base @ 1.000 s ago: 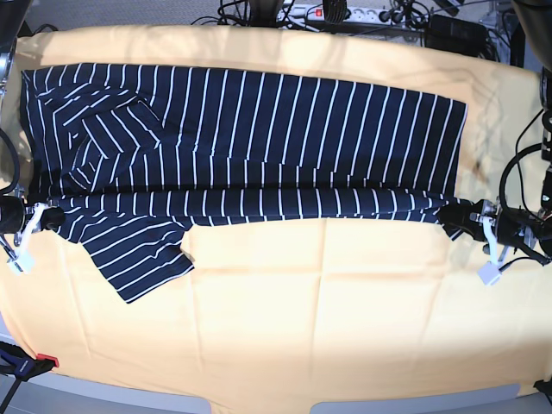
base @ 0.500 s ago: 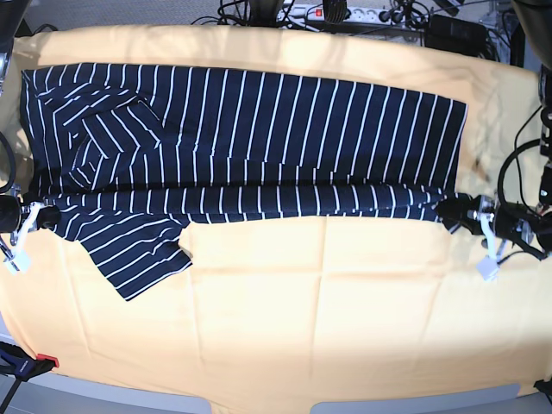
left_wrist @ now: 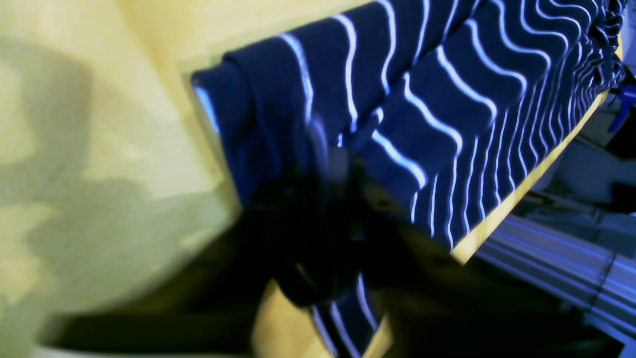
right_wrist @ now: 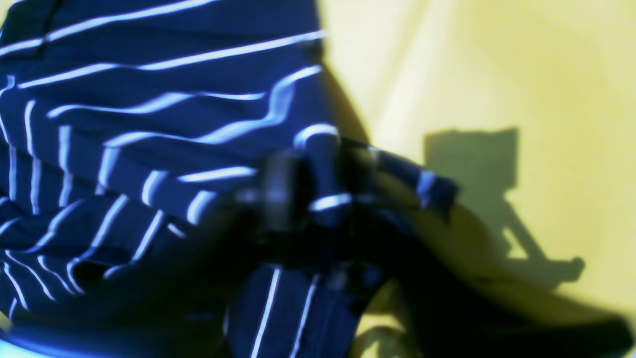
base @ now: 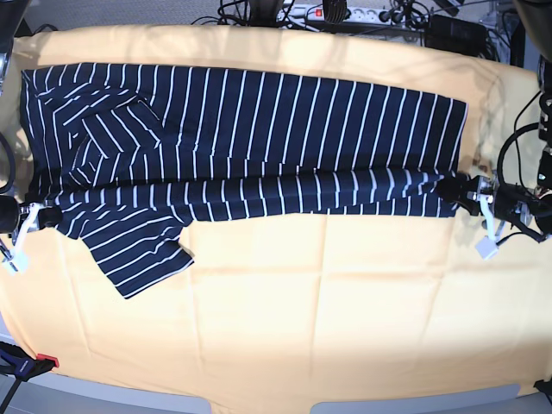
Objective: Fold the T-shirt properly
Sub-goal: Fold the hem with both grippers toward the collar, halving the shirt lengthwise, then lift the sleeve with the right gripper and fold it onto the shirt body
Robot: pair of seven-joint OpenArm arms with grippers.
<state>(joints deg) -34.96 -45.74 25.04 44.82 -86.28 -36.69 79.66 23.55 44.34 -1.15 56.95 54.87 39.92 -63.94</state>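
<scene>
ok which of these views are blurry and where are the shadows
Base view: sharp, evenly lit, T-shirt crisp on the yellow cloth. Left wrist view: foreground fingers smeared dark, soft grey shadows on the cloth at left. Right wrist view: stripes and fingers blurred, one hard-edged shadow on the cloth at right.

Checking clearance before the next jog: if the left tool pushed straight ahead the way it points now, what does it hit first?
Most likely the T-shirt: the left tool points inward at its hem corner, already at or touching the folded edge. Depth is unclear.
</scene>
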